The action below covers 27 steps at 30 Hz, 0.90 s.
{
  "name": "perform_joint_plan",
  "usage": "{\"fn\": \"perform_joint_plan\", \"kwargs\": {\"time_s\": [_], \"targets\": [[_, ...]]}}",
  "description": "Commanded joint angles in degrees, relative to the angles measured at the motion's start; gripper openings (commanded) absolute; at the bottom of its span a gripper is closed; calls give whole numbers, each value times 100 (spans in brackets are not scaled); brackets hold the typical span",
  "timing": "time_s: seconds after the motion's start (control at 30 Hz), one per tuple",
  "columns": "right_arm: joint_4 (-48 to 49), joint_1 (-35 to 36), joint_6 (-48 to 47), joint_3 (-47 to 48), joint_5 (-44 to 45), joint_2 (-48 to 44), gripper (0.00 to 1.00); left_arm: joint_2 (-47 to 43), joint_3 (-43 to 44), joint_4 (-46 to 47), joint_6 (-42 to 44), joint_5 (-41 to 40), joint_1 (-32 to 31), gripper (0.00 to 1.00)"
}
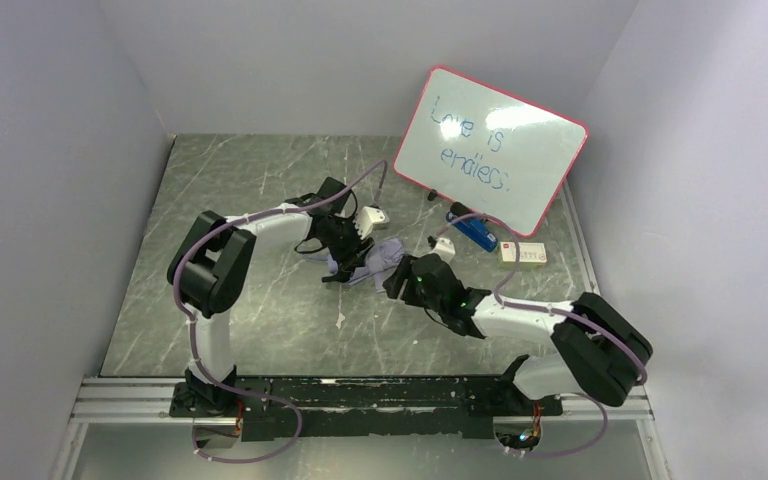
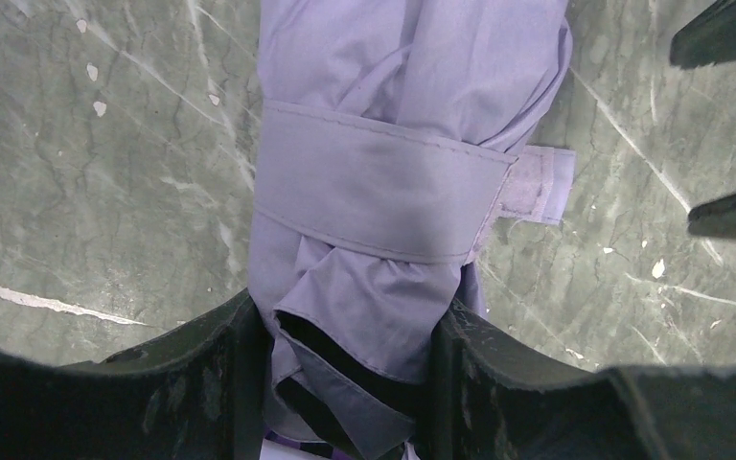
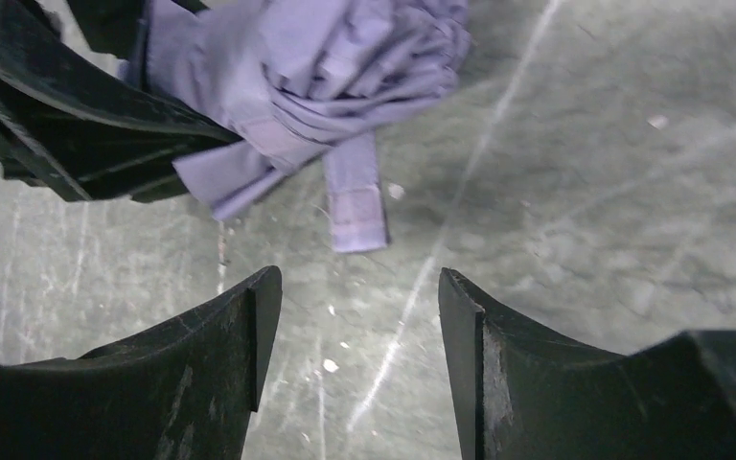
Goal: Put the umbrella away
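Note:
The lavender umbrella [image 1: 380,254] lies folded on the table's middle. In the left wrist view its fabric [image 2: 393,86] is bundled, with a lavender strap [image 2: 374,196] wrapped round it and the strap's fastening tab [image 2: 535,182] sticking out to the right. My left gripper [image 2: 350,383] is shut on the umbrella's near end, lavender cloth with black lining between the fingers. My right gripper [image 3: 359,335] is open and empty, just short of the bundle [image 3: 316,57] and its loose strap end [image 3: 355,196]. The handle and shaft are hidden.
A whiteboard [image 1: 492,148] with a red rim leans at the back right. A blue eraser [image 1: 473,232] and a small white box [image 1: 522,253] lie under it. White walls close three sides. My right gripper's fingers [image 2: 728,115] show in the left wrist view.

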Motion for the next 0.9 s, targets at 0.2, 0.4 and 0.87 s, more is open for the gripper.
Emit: {"fn": "perform_joint_plan", "kwargs": {"time_s": [0.2, 0.4, 0.87], "targets": [[1124, 433, -1419, 304, 364, 843, 63, 621, -265, -599, -195, -1070, 0, 5], [749, 710, -2503, 832, 948, 1524, 65, 608, -253, -626, -186, -1042, 2, 5], [-702, 1015, -3135, 1513, 1473, 2286, 59, 628, -128, -711, -157, -1027, 3, 5]]}}
